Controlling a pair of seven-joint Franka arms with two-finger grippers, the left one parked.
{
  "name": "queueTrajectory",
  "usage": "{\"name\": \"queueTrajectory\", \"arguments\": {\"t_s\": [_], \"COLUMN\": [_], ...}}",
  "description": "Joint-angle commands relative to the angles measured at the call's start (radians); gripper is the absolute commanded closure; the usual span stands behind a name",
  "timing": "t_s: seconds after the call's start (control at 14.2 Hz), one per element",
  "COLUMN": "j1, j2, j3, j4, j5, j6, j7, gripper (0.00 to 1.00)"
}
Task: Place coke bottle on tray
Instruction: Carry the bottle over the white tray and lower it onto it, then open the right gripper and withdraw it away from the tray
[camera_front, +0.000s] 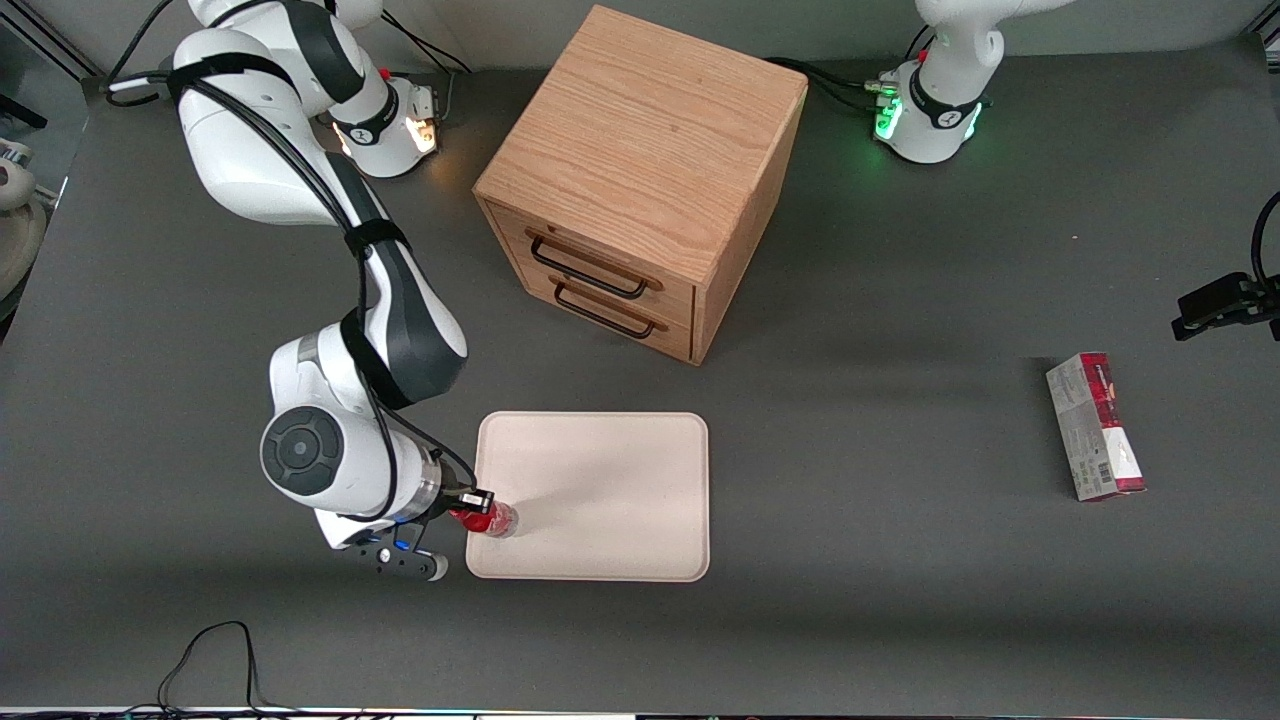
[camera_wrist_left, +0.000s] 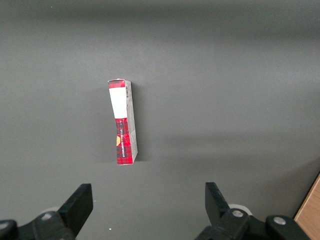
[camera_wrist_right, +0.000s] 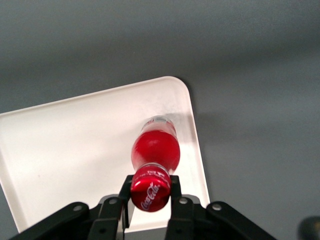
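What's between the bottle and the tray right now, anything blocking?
Nothing visible. The gripper is shut on the bottle at its cap, and the bottle's base is already over the tray, near the corner closest to the front camera at the working arm's end. The tray surface under it is bare.

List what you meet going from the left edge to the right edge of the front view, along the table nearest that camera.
gripper holding the coke bottle → tray → red and grey box
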Motion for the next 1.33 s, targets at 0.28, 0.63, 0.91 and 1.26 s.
{"name": "queueTrajectory", "arguments": {"t_s": [0.28,0.63,0.91,1.26], "j1": [0.013,0.013,0.013,0.002], "j2": [0.035,0.037,0.035,-0.069], "j3": [-0.005,-0.005,-0.005,-0.005], "j4": [0.043,0.041,0.040,-0.006], "j5": [-0.021,-0.037,-0.037,-0.032], "j6": [0.005,0.005,0.005,-0.131], "j7": [0.037,0.037,0.037,0.020], "gripper": [1.00,0.00,0.00,0.00]}}
